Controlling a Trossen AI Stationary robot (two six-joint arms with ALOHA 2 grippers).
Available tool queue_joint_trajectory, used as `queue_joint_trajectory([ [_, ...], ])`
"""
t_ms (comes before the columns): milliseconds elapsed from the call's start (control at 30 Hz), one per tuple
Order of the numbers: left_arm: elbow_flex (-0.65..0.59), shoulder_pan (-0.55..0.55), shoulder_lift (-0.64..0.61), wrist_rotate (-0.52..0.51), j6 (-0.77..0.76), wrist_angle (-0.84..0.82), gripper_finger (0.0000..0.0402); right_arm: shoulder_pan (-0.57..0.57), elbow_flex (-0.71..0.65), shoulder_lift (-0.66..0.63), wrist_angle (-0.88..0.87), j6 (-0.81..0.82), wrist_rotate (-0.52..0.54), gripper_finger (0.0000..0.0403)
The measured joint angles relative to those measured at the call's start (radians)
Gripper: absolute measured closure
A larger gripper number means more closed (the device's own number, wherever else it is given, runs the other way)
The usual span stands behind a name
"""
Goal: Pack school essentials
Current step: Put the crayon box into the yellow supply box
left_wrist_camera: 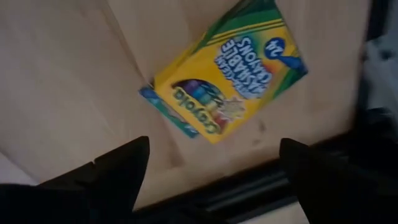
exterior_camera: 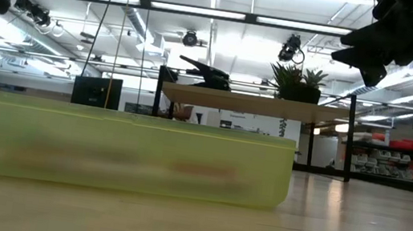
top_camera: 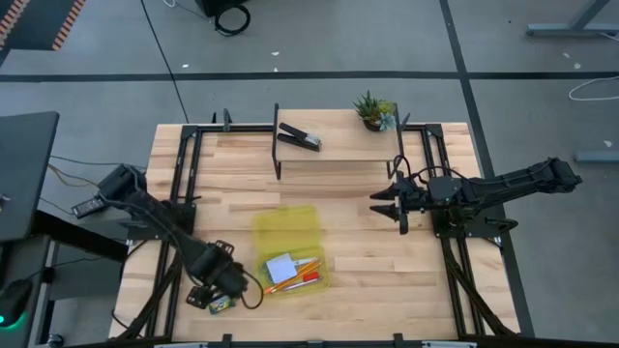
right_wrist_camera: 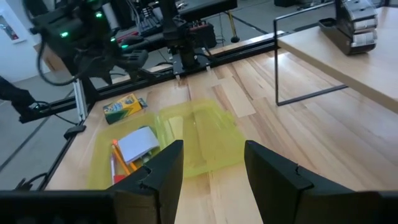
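The green-yellow crayon box (left_wrist_camera: 227,74) lies flat on the table near its near-left corner (top_camera: 221,306). My left gripper (left_wrist_camera: 214,168) hangs open just above it (top_camera: 208,293), touching nothing. An open yellow translucent case (top_camera: 287,247) sits mid-table. In it lie the pale-blue note pad (top_camera: 280,268) and the orange pencils (top_camera: 296,281). I cannot make out the scissors or the red block. My right gripper (right_wrist_camera: 214,168) is open and waits in the air over the table's right half (top_camera: 389,204).
A raised wooden shelf (top_camera: 338,145) along the far edge carries the black stapler (top_camera: 300,136) and the small potted plant (top_camera: 374,111). Black frame rails (top_camera: 179,208) run down both table sides. Bare wood lies between the case and the right arm.
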Motion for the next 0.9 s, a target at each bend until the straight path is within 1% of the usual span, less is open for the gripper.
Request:
queue_joint_trajectory([
  [133, -0.001, -0.055, 0.023, -0.088, 0.055, 0.011, 0.0029, 0.000, 0.000, 0.000, 0.000, 0.000, 0.015, 0.0226],
  [300, -0.008, -0.116, 0.036, -0.101, 0.105, 0.073, 0.0028, 0.000, 0.000, 0.000, 0.001, 0.000, 0.016, 0.0226],
  [500, -0.010, -0.168, 0.036, -0.128, 0.133, 0.101, 0.0028, 0.000, 0.000, 0.001, 0.001, 0.000, 0.016, 0.0226],
  [700, -0.022, -0.204, 0.041, -0.223, 0.141, 0.121, 0.0028, 0.000, 0.000, 0.001, 0.001, -0.007, 0.038, 0.0226],
  [833, -0.053, -0.228, 0.041, -0.259, 0.205, 0.141, 0.0028, 0.000, 0.000, 0.001, 0.001, -0.006, 0.038, 0.0226],
  [900, -0.059, -0.240, 0.041, -0.300, 0.246, 0.138, 0.0028, 0.000, 0.000, 0.002, 0.001, -0.005, 0.038, 0.0226],
])
